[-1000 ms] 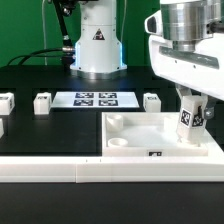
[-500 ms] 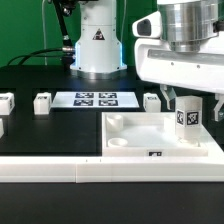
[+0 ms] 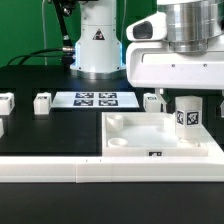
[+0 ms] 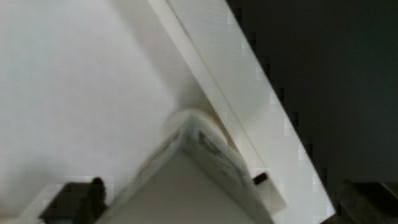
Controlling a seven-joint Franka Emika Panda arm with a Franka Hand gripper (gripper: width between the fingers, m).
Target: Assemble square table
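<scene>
White slab of square table (image 3: 160, 140) sits lower right of frame. Leg (image 3: 186, 116) upright in far-right corner socket. Gripper (image 3: 187, 100) jaws spread wide, leg released. Best move: lift straight up, avoid nudging leg.

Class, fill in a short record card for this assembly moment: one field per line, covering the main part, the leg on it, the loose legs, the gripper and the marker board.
main part: square table, white slab with raised rim, flat on the black table, tag on its front edge
leg on slab: tagged leg standing upright in the corner at the exterior view's right
loose legs: three white legs in a row behind the slab, one more at the left edge
gripper: gripper above the standing leg, jaws open, holding nothing
marker board: marker board flat behind the slab
</scene>
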